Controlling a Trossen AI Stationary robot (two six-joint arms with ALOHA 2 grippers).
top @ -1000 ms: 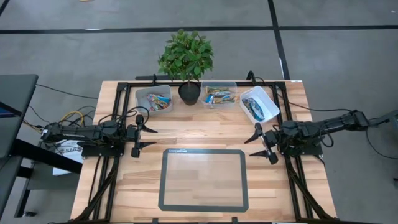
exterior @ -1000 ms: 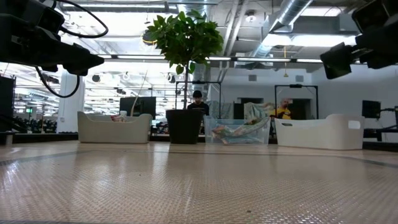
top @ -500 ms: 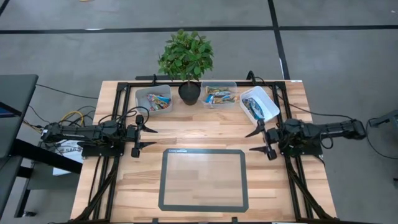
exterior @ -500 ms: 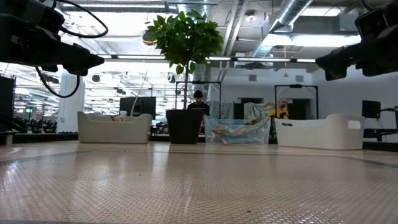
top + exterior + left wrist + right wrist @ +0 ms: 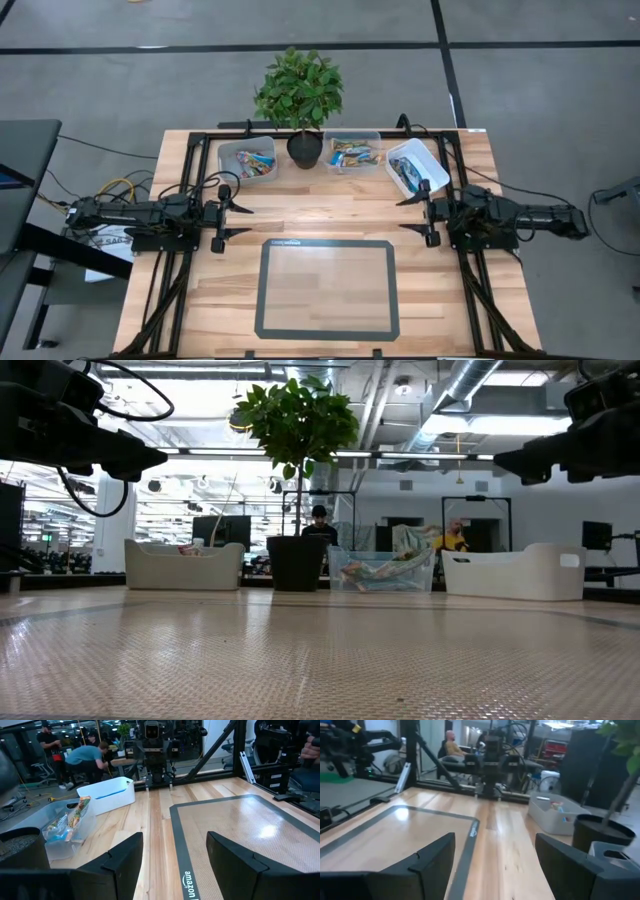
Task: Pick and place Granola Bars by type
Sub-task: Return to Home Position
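Observation:
The granola bars lie in three tubs along the table's far edge. A white tub (image 5: 247, 160) on the left holds mixed-colour bars (image 5: 256, 164). A clear tub (image 5: 352, 153) in the middle holds mixed-colour bars (image 5: 70, 820). A white tub (image 5: 417, 167) on the right holds blue bars (image 5: 408, 176). My left gripper (image 5: 245, 220) is open and empty above the table's left side, pointing right; it also shows in the left wrist view (image 5: 175, 865). My right gripper (image 5: 402, 215) is open and empty near the right tub, pointing left; it also shows in the right wrist view (image 5: 495, 865).
A potted plant (image 5: 302, 100) stands between the left tub and the clear tub. A clear mat with a dark border (image 5: 327, 288) lies on the near middle of the wooden table. People show in the room beyond the table (image 5: 318, 525).
My right gripper has moved a little toward the table's far edge and turned until it points straight at the table's left. Its fingers stay open. My left arm has kept still.

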